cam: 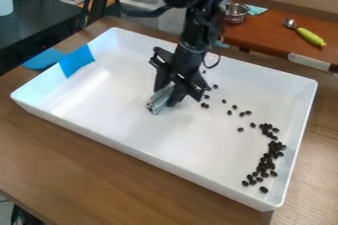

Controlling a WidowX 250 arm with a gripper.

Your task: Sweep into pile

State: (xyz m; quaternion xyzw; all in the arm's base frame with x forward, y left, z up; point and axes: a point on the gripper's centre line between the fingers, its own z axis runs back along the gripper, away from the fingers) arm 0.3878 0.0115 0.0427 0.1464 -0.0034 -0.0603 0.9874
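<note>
The dark beans [271, 155] lie off to one side of the gripper [169, 93], toward the short side of the white tray [142, 153] that has no blue tape [77, 61]. That is what the next sweep hangs on. Most of the beans sit in a long, bumpy band. It runs beside that short side and goes down to the near corner of the tray, the one at the bottom right. A thin trail of loose beans goes from close by the gripper over to the top of the band. The gripper hangs over the middle part of the tray, nearer the far long side than most of the beans are, and well apart from the thick band. Its two fingers are pinching a small gray tool [158, 99]. The tool slants down toward the near long side and a bit toward the taped end, so it points away from the band. I think the arm needs to go to the outside of the stray beans first and then push them in toward the others. The job looks only part done, as the beans make a stripe and not one round heap. If the tool comes from the wrong side, it could spread the loose ones out more.
</note>
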